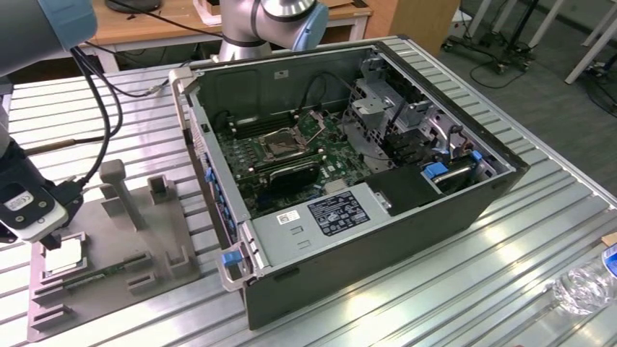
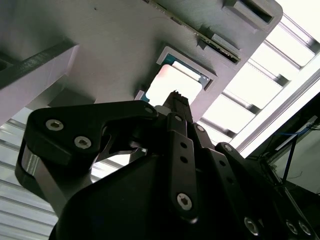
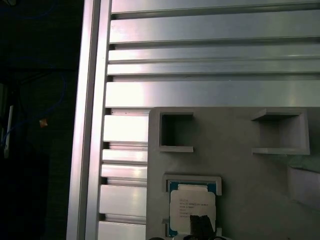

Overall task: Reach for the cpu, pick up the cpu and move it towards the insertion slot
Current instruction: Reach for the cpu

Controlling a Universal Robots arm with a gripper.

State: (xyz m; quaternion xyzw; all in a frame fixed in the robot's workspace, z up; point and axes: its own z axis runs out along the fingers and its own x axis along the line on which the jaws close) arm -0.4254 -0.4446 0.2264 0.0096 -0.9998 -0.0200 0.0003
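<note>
Silvery cpu (image 2: 176, 80) sits in the grey fixture plate (image 2: 115, 45), partly hidden by the gripper (image 2: 175, 100), which is shut.

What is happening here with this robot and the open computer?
A robot arm's gripper hangs low over the grey fixture plate at the exterior view's left, right above the cpu. The cpu lies flat in its recess in the plate, not yet lifted. The insertion slot sits on the green motherboard inside the open computer case.
</note>
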